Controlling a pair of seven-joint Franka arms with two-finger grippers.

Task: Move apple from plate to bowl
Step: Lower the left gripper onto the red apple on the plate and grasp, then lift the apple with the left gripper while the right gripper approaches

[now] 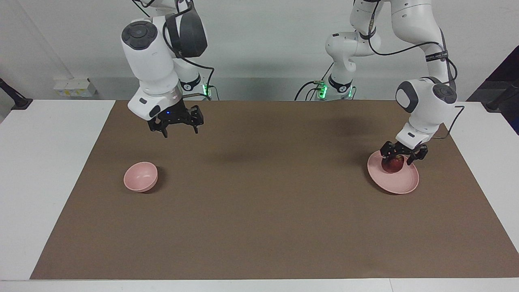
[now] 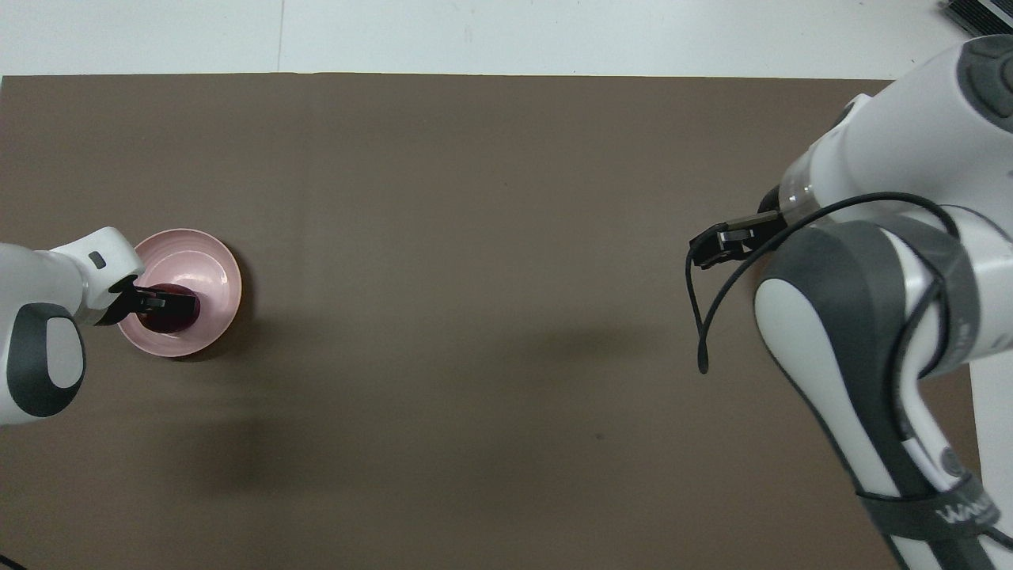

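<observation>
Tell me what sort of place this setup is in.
Most likely a robotics lab bench, not a kitchen: two white arms bolted at the edge of a white table, a brown mat as workspace, and only a bowl, a plate and an apple as props.

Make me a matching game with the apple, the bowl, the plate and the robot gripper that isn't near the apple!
Things:
1. apple
2. bowl
3. plate
4. right gripper

Descriptions:
A. up in the air over the brown mat, holding nothing
B. empty, toward the right arm's end of the table
C. dark red, between the left gripper's open fingers
D. flat and pink, under the apple

Pairs: 1-C, 2-B, 3-D, 4-A
</observation>
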